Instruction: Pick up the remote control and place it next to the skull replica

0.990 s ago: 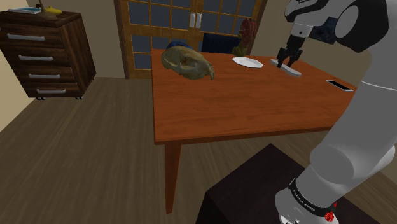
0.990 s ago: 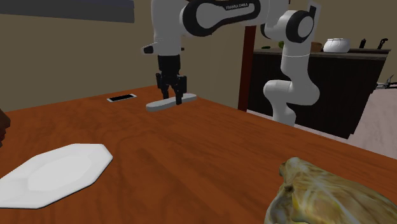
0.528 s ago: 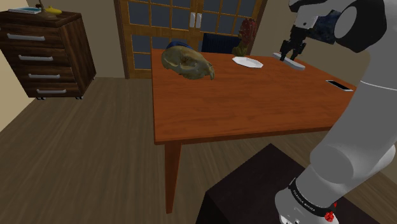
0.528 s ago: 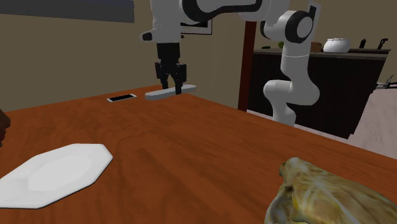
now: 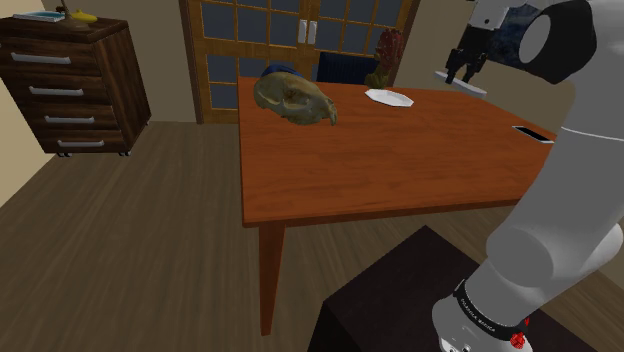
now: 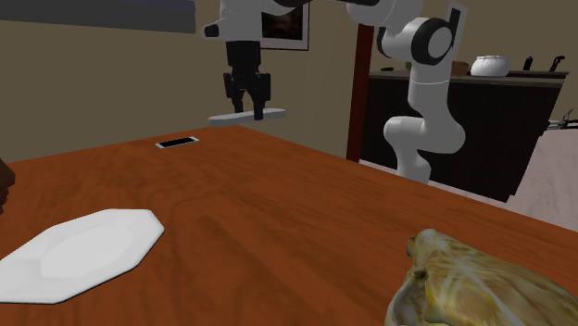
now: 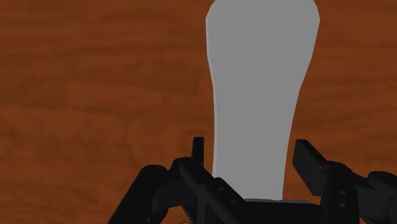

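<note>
Since the earlier frame we see the gripper [image 5: 464, 72] has climbed, lifting the grey remote control [image 5: 480, 89] clear of the table [image 5: 400, 160] into the upper right of the shoulder view. Its fingers are closed partway and clasp the remote level between them. The skull replica [image 5: 295, 100] sits upper centre, well apart, with a white plate [image 5: 389, 97] between them

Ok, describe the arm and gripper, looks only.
The arm is white, rounded links with dark joints; near its base sits a black lettered band and a red dot. The gripper is all black, with two blocky fingers.
</note>
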